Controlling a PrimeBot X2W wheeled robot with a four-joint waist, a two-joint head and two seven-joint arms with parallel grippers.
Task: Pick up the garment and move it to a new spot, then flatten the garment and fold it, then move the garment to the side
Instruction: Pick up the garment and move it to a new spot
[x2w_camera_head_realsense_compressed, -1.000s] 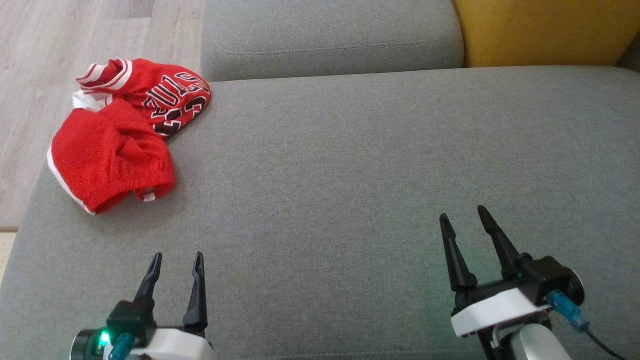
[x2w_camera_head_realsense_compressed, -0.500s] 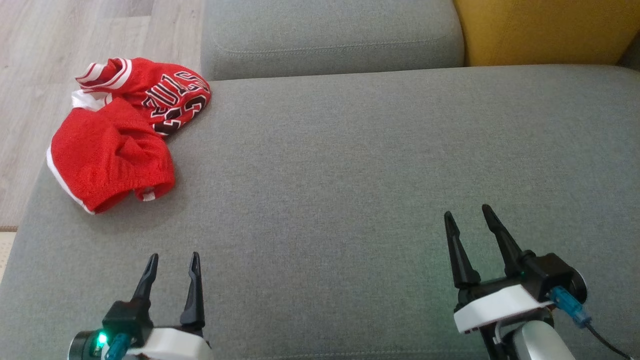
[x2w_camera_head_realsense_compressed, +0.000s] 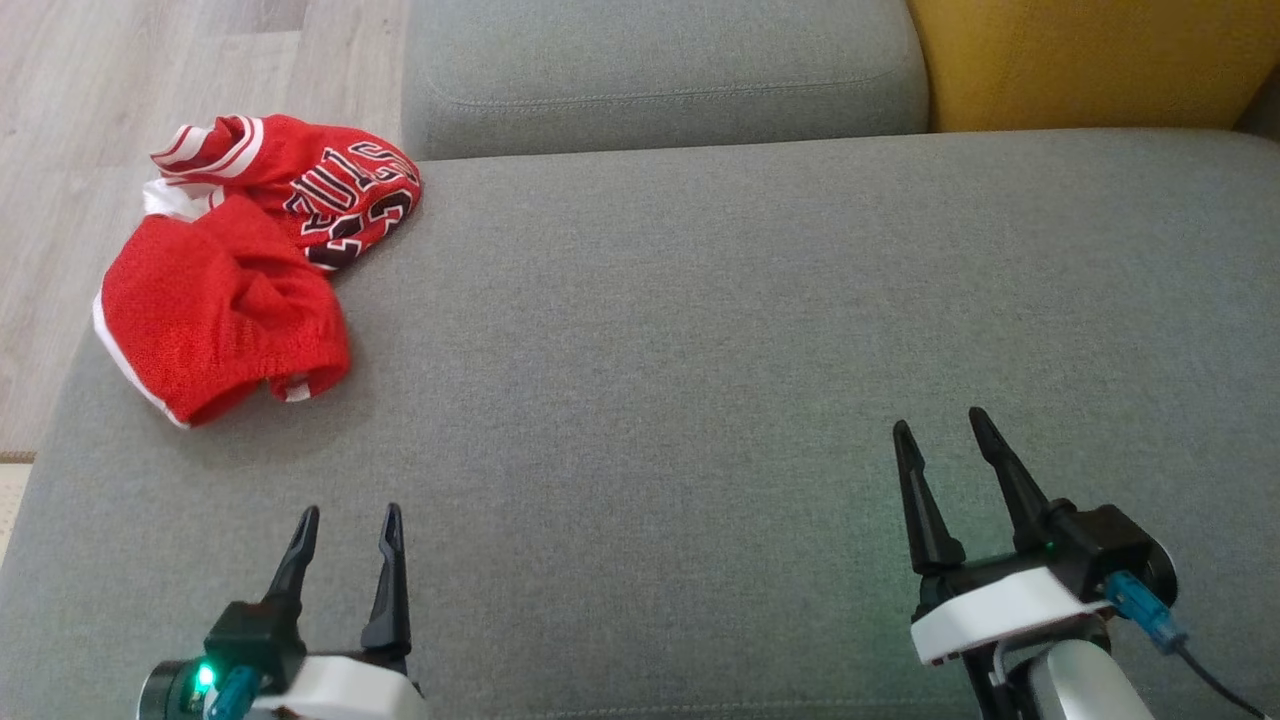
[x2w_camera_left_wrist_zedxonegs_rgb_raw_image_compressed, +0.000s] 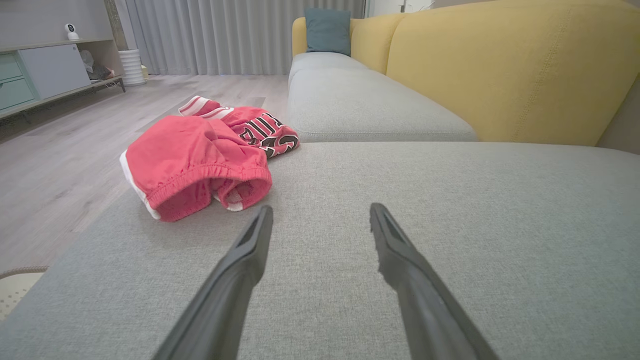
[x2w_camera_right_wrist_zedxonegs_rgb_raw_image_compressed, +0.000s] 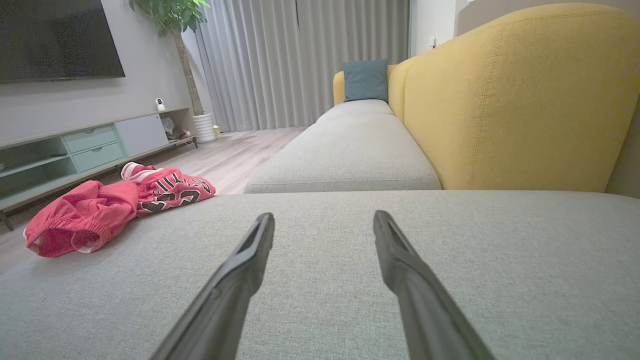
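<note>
The garment (x2w_camera_head_realsense_compressed: 340, 190), a red jersey with black white-edged lettering and striped trim, lies crumpled at the far left corner of the grey sofa seat (x2w_camera_head_realsense_compressed: 700, 330). It is also in the left wrist view (x2w_camera_left_wrist_zedxonegs_rgb_raw_image_compressed: 260, 131) and the right wrist view (x2w_camera_right_wrist_zedxonegs_rgb_raw_image_compressed: 172, 190). A plain red cloth (x2w_camera_head_realsense_compressed: 220, 310) with an elastic hem overlaps its near side. My left gripper (x2w_camera_head_realsense_compressed: 351, 510) hovers open and empty at the seat's near left, well short of the cloth. My right gripper (x2w_camera_head_realsense_compressed: 940, 420) is open and empty at the near right, far from the garment.
The seat's left edge drops to a wooden floor (x2w_camera_head_realsense_compressed: 60, 150). A second grey cushion (x2w_camera_head_realsense_compressed: 660, 70) adjoins the far side, and a yellow backrest (x2w_camera_head_realsense_compressed: 1090, 60) rises at the far right. A low TV cabinet (x2w_camera_right_wrist_zedxonegs_rgb_raw_image_compressed: 75, 150) stands across the room.
The left gripper has stayed in place in the head view, the right one has drifted a little rightward. The garment and the red cloth lie as before.
</note>
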